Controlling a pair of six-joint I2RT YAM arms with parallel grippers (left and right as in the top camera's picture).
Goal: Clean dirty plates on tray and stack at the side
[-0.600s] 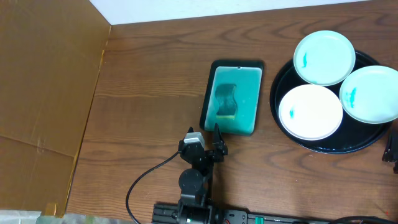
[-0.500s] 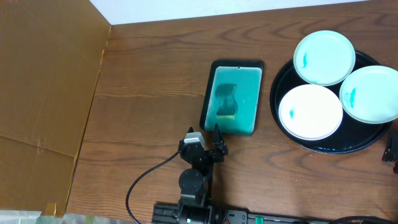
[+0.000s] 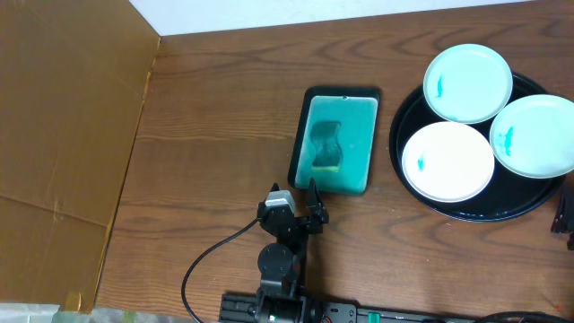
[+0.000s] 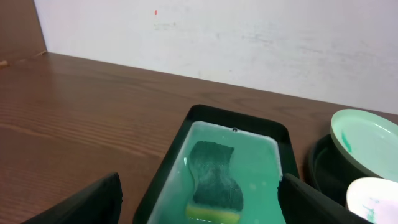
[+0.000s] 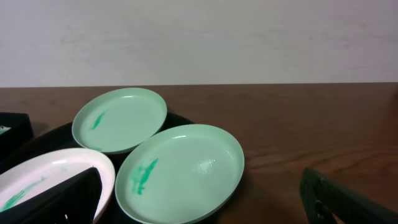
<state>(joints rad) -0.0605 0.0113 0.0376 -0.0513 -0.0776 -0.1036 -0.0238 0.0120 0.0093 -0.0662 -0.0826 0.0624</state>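
Three white plates lie on the round black tray [image 3: 529, 211] at the right: a far one [image 3: 467, 82], a right one [image 3: 534, 135] and a near-left one [image 3: 447, 161], each with a small teal smear. In the right wrist view the far plate [image 5: 119, 119], the right plate [image 5: 180, 172] and the near-left plate [image 5: 43, 174] show on the tray [image 5: 53, 134]. My right gripper [image 5: 199, 202] is open and empty, just in front of the right plate. My left gripper [image 3: 300, 208] is open and empty at the near end of the rectangular dish.
A rectangular black-rimmed dish [image 3: 307, 115] holds teal water and a sponge [image 3: 326, 146]; they also show in the left wrist view [image 4: 168, 163] [image 4: 214, 180]. A brown cardboard sheet [image 3: 63, 152] covers the left side. A black cable [image 3: 211, 260] lies near the front edge.
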